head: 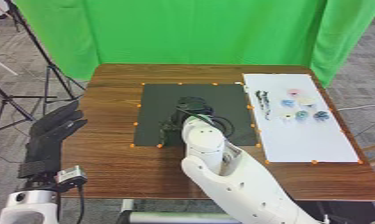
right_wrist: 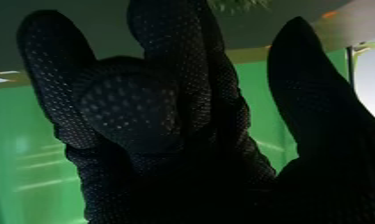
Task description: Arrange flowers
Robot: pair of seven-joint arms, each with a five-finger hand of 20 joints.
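See grey carpet [head: 6,145] spreading under and around everything, the room's broadest surface. Beyond the table, see a bright green curtain [head: 183,35] hanging in soft folds. In front of it, see the brown wooden table [head: 108,120], with visible grain and rounded corners. On the carpet to the left, see a black stand [head: 50,65] with thin spread legs.

Find the white right arm [head: 237,185] over the near edge of the table, slanting toward the middle. Under its end, see a black mat [head: 161,100] lying on the wood; to the right, a white sheet [head: 312,142], set at a slight slant.

Over the mat, find the right hand [head: 192,107]: mostly straight fingers, one bent forward, with the thumb well apart. Beside the table's left edge, see the left hand [head: 48,142], with long, straight fingers, slightly parted. Near the right hand, see dark looping cables [head: 226,125].

In the wrist view, see a bit of greenery [right_wrist: 239,4] beyond the fingertips. On the sheet, see a dark sprig [head: 263,102] and, to its right, a loose cluster of small flowers [head: 302,114], in pink, cream, pale blue, teal and darker blue. Along the borders of mat and sheet, see tiny orange markers [head: 314,161].
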